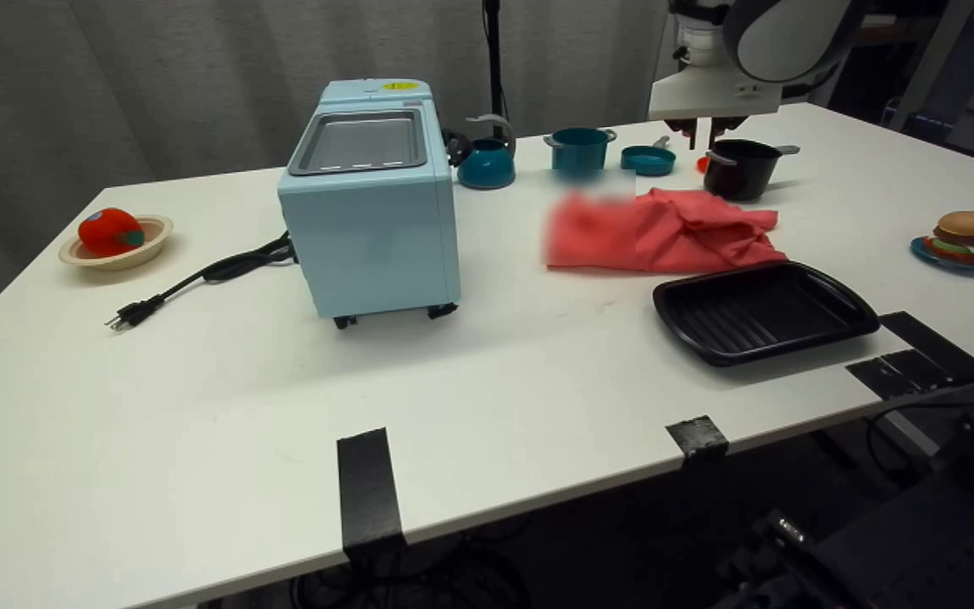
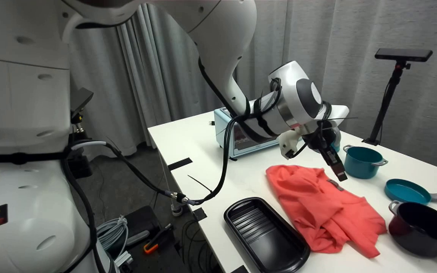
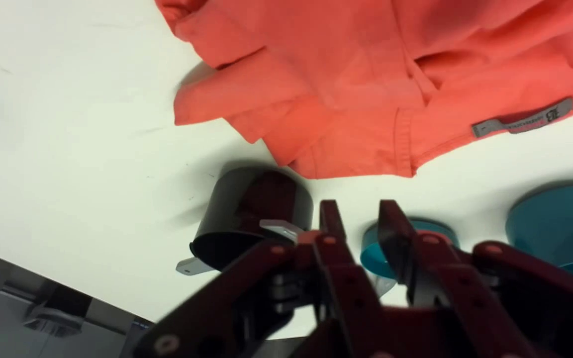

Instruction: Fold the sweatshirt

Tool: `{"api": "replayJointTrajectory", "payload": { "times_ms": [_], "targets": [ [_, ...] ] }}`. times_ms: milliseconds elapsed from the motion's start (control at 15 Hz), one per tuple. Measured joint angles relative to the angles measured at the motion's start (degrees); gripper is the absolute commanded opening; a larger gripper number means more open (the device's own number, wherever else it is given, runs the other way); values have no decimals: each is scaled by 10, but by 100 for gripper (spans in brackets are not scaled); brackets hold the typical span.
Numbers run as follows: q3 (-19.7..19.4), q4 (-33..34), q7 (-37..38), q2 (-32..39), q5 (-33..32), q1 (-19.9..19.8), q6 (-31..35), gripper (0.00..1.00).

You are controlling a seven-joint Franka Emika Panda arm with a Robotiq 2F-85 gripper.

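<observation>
The coral-red sweatshirt lies bunched and creased on the white table, seen in both exterior views [image 1: 690, 233] [image 2: 317, 206]. It also fills the top of the wrist view [image 3: 346, 74], where a grey label shows at its neck edge. Its left part is blurred in an exterior view. A sleeve end sticks out beside the black pot. My gripper [image 1: 702, 139] is above the table on the pot side of the sweatshirt, not touching it. In the wrist view its fingertips [image 3: 359, 204] stand apart with nothing between them. In an exterior view the gripper [image 2: 341, 176] points down above the label edge.
A black pot [image 1: 741, 173], a teal pan [image 1: 648, 161] and a teal pot [image 1: 580, 152] stand close behind the sweatshirt. A black tray [image 1: 766, 313] borders its front. A blue toaster oven [image 1: 381, 237] and a teal kettle [image 1: 487, 165] stand to one side.
</observation>
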Motion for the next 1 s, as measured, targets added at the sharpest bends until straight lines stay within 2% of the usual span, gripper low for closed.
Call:
{"api": "replayJointTrajectory", "payload": {
  "times_ms": [267,400,733,1000],
  "targets": [
    [-1,28,86,19,-43,5,-12,89],
    [-1,32,118,19,-65,5,-12,99],
    [3,29,151,11,-89,5,-12,100],
    [35,-12,91,-38,-49,-11,-12,100]
  ]
}}
